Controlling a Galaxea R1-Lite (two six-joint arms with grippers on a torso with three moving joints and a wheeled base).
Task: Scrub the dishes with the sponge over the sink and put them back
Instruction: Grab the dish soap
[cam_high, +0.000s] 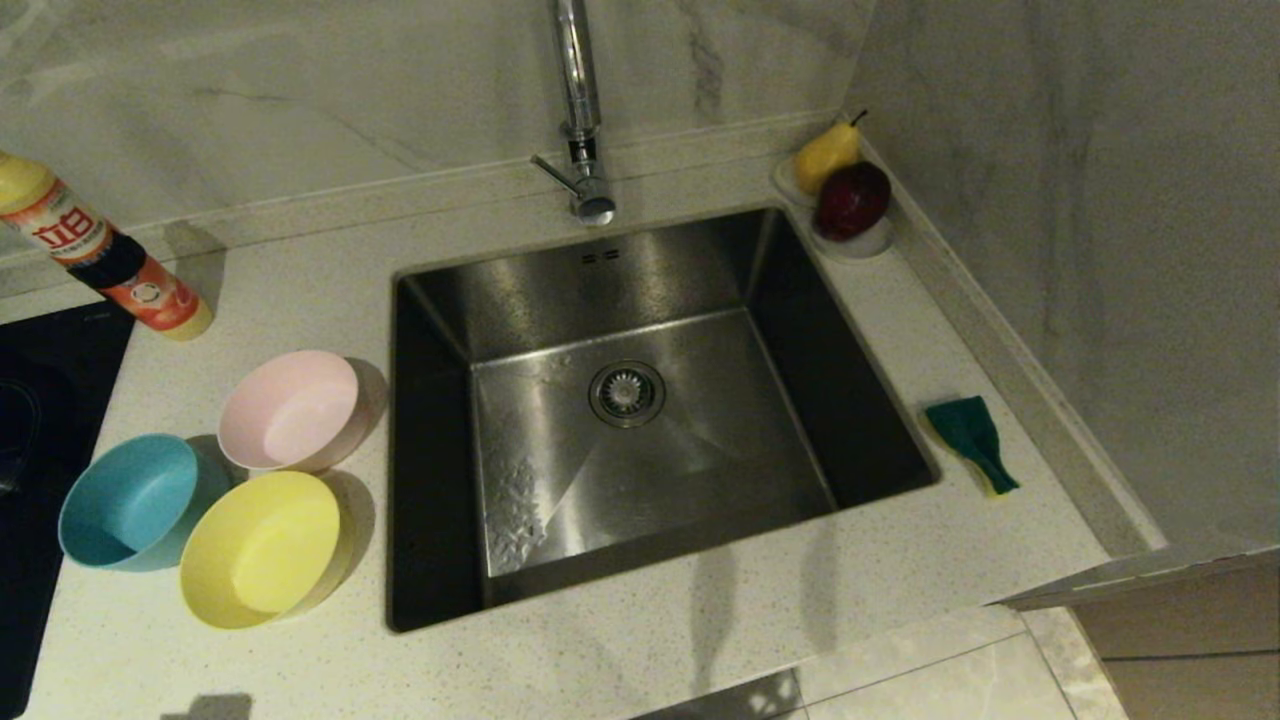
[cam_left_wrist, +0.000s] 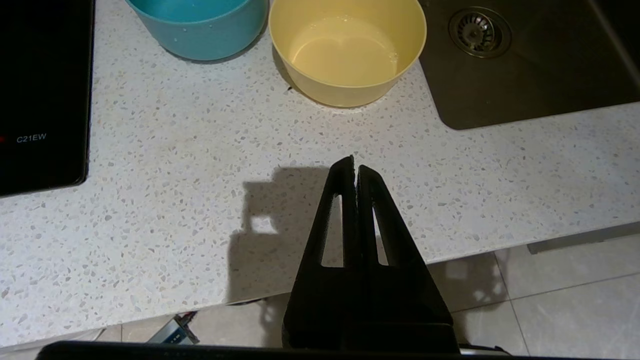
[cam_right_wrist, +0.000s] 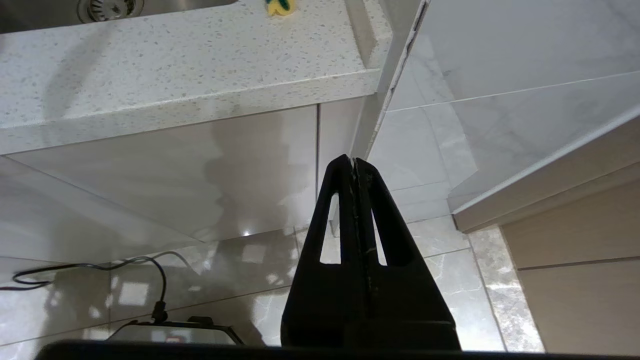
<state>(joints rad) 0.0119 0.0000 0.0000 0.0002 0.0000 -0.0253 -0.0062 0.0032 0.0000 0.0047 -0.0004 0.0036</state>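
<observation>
Going left to right along the speckled countertop (cam_high: 700, 640), we count one detergent bottle (cam_high: 100, 255) leaning at the far left above a black cooktop (cam_high: 40, 400), then three bowls clustered just left of the sink: one light blue bowl (cam_high: 130, 500), one pale pink bowl (cam_high: 290, 410) behind, and one yellow bowl (cam_high: 262, 548) nearest the front edge. The blue and yellow bowls sit touching or nearly so; the pink one stands just beside them.

Next comes the single stainless-steel sink (cam_high: 700, 400), with one round drain strainer (cam_high: 627, 393), two overflow slots and one chrome faucet (cam_high: 580, 110) behind it. In the back right corner a small dish (cam_high: 860, 243) holds one yellow pear (cam_high: 826, 155) and one dark red fruit (cam_high: 852, 200). One sponge (cam_high: 972, 440), green face up, lies on the counter right of the sink.

Our left gripper (cam_left_wrist: 355, 167) hangs with fingers pressed together, holding nothing, above the counter's front edge, near the yellow bowl. Our right gripper (cam_right_wrist: 353, 162) is likewise closed and empty, below the counter edge, well apart from the sponge.
</observation>
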